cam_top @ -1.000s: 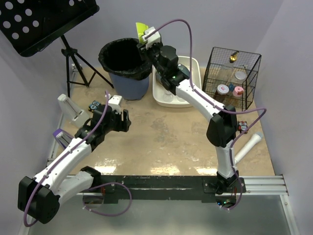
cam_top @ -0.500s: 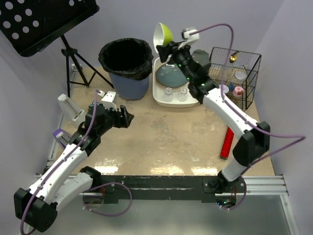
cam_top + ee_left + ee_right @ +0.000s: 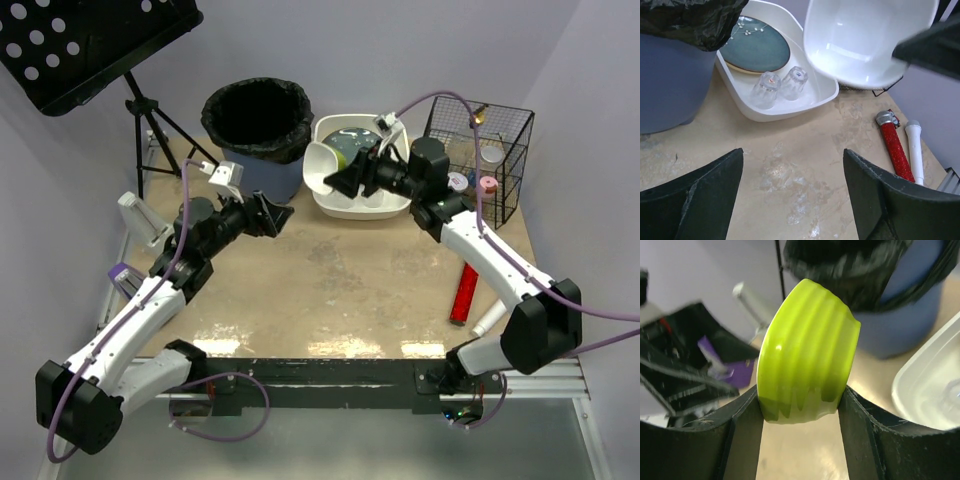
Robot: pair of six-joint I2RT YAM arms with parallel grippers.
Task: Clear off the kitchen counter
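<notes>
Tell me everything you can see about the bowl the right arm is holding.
The bowl is glossy, ribbed and lime green outside, smooth and white inside. It is tipped on its side over the edge of the white tub, clamped between the fingers of the right gripper. Whether it touches the tub is unclear.

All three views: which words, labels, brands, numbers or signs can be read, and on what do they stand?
None can be read in any view.
Lidded jars in the black wire basket: any labels too small to read.
Two upturned glasses: a small mark on each base, too blurred to read.
Green bowl, red glittery stick, white tube: no print shows.
</notes>
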